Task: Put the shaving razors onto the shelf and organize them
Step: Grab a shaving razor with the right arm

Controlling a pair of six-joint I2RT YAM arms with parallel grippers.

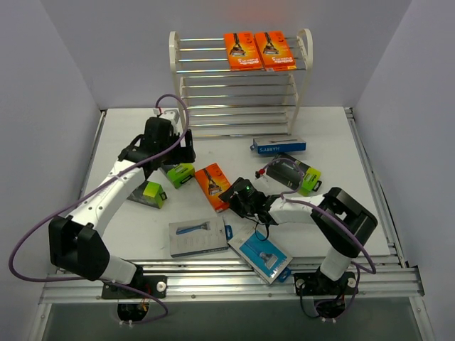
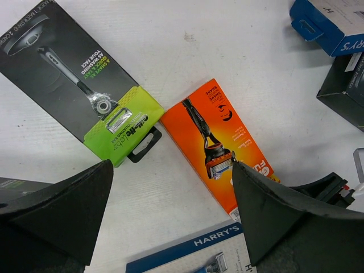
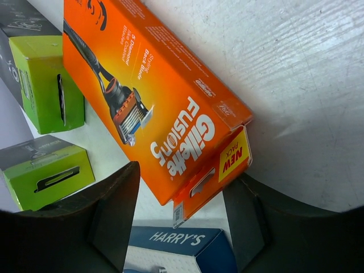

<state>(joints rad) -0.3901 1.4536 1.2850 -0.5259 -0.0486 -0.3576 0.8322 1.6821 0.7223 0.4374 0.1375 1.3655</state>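
I have open rods across the left half of the top tier of the shelf [image 1: 173,53]; two orange cards [image 1: 259,50] fill the right half. A blue pack [image 1: 279,146] lies just before the shelf's right side. The table [image 1: 370,206] is bare along its right edge.

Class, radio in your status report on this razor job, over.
Left jaws open, empty. Right jaws astride orange pack, not clamped. Two orange packs on shelf top. Nothing blocking.

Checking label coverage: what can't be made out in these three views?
Left wrist view: blue cardboard box and black box, both cut off by the right edge.
Right wrist view: blue Harry's pack, cut off by the bottom edge.
Top view: black-and-lime-green box, partly hidden under the left arm.
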